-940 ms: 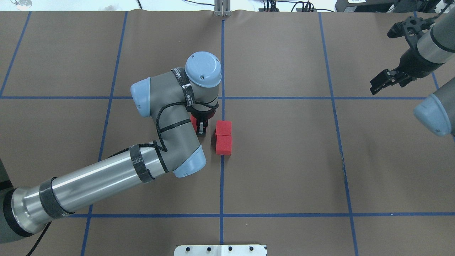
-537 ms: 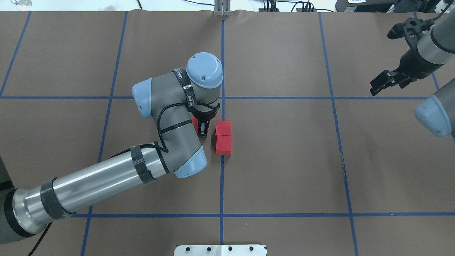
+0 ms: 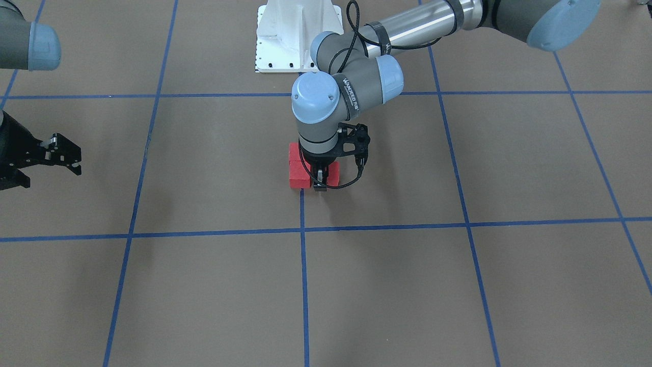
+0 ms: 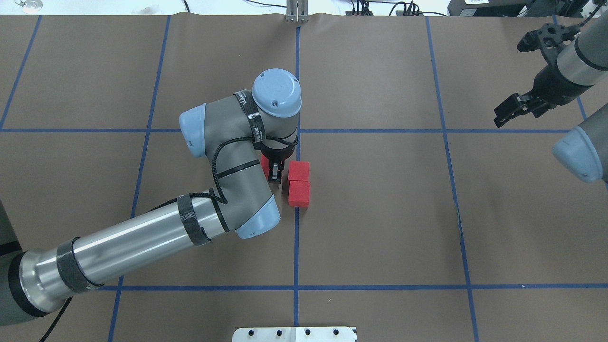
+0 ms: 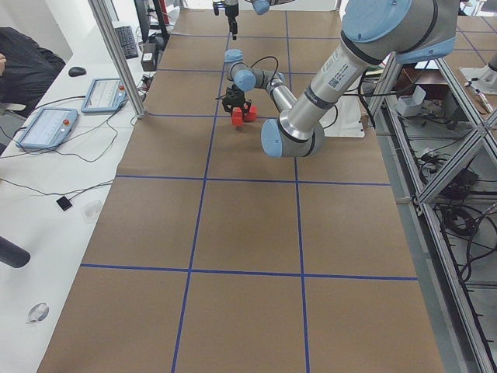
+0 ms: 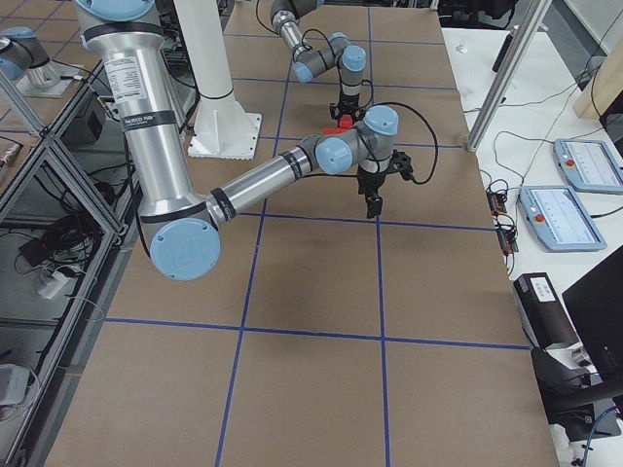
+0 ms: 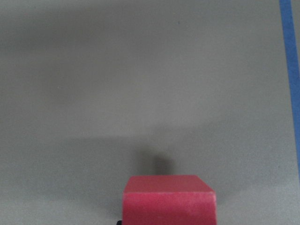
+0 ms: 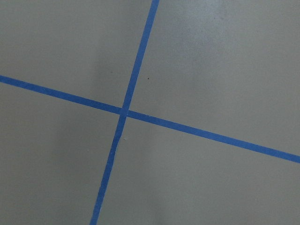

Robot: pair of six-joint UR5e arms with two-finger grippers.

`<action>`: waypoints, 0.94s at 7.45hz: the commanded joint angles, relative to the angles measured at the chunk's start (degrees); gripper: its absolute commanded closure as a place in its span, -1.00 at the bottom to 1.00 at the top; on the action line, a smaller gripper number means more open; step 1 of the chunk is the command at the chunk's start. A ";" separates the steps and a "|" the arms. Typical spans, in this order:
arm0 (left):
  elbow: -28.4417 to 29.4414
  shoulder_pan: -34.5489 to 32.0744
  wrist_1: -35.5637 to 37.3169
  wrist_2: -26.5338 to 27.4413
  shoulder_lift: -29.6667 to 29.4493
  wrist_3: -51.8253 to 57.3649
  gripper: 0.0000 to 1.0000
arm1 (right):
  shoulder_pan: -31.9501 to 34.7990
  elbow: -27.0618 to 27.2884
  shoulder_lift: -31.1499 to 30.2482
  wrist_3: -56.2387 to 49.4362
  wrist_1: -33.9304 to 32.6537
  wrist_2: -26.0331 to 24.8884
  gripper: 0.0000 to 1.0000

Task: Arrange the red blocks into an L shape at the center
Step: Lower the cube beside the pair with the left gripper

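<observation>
On the brown tabletop point(image 4: 380, 213) we see the left arm point(image 4: 142, 237) bent over the centre and the right arm point(image 4: 577, 61) held off at the right edge. Two red blocks point(image 4: 299, 192) sit touching in a row on the centre tape line point(image 4: 296, 237). The left fingers point(image 4: 272, 175) pinch a third block point(image 7: 168, 199) just left of the pair's far block. The right fingers point(image 4: 506, 110) hang spread above a tape crossing.

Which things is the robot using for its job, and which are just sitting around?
For the job: two touching small matte red cubes, a third red cube in the left gripper, the blue tape line.
Just lying about: the right gripper, the white metal base plate, two grey tablets.
</observation>
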 commanded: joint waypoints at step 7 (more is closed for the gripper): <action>0.08 0.53 -0.83 0.00 -0.26 0.11 1.00 | 0.00 1.23 0.03 0.60 -0.04 0.17 -0.98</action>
